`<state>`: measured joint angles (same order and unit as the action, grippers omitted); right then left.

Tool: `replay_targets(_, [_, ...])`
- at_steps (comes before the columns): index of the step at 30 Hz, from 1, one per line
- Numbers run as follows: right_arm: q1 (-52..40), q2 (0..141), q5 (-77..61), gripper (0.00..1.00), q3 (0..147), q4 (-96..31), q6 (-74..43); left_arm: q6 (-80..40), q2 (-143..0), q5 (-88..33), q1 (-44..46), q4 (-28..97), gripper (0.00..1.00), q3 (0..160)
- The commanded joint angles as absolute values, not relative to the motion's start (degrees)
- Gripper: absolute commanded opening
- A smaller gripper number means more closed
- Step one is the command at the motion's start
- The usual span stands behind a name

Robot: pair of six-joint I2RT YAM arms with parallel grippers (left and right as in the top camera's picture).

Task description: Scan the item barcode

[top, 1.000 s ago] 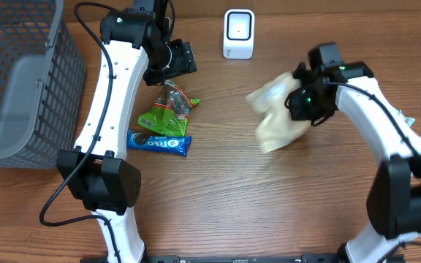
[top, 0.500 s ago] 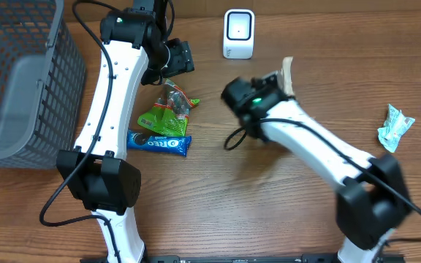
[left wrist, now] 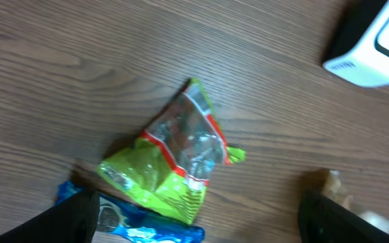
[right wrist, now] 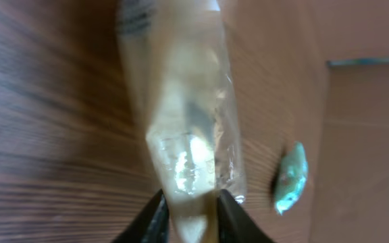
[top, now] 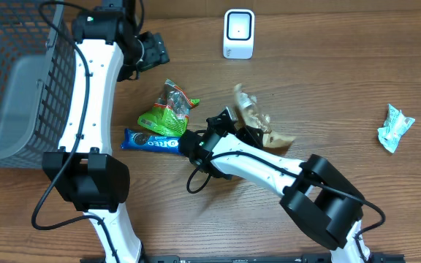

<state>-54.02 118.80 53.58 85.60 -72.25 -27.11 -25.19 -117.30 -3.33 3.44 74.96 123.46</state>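
Quick status from my remote seat. R gripper (right wrist: 193,219) is stretched across to mid-table and is opening around the bottom end of the clear crinkly plastic bag (right wrist: 188,128). In the wrist cam both fingers (right wrist: 159,217) are coming apart around it, one on each side. Overhead puts that bag (top: 253,117) roughly centre of the wooden table (top: 327,66), nearer me than the white box-shaped barcode scanner (top: 238,33) and well apart from it. Pic is blurry, so I can't tell whether it's lifted or resting on the wood, and I can't see any barcode.

L gripper (top: 152,52) is up at the far left w/ its jaws spread wide and nothing between them. Its cam looks down on the green crumpled snack bag (left wrist: 174,158). The blue Oreo cookie pack (left wrist: 140,226) is just beside that, and their edges look to be touching.

Other stuff: the grey mesh basket (top: 20,80) is at the L edge. A small teal crumpled wrapper (top: 395,128) is far R, on its own, and also shows in the R wrist cam behind the bag.
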Motion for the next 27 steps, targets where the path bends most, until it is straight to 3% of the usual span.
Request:
replay_targets(1, [-55.16,119.57,48.47,0.28,86.39,-71.88,-28.29,-25.67,-117.27,-2.55,3.20,74.89,0.85,123.85])
replay_targets(9, [-56.90,118.30,35.86,0.29,90.04,-72.07,-28.01,-25.67,-117.27,-2.52,3.20,74.74,0.86,123.85])
replay_targets(13, [-53.10,114.69,27.86,0.30,94.59,-72.31,-26.57,-25.28,-117.27,-2.46,3.20,74.89,0.86,123.85])
replay_targets(17, [-43.44,109.16,17.37,0.37,98.70,-72.71,-26.55,-24.88,-117.27,-2.37,3.20,75.35,0.86,123.85])
replay_targets(18, [-39.75,107.55,13.30,0.53,99.13,-72.64,-26.55,-24.80,-117.27,-2.35,3.20,75.44,0.86,123.85])
replay_targets(19, [-36.01,106.19,9.02,0.62,99.18,-72.42,-26.55,-24.82,-117.27,-2.37,3.22,75.57,0.85,123.85])
replay_targets(27, [-12.43,105.56,-18.61,0.62,94.50,-70.89,-22.24,-24.82,-117.27,-2.37,3.36,75.88,0.86,123.85])
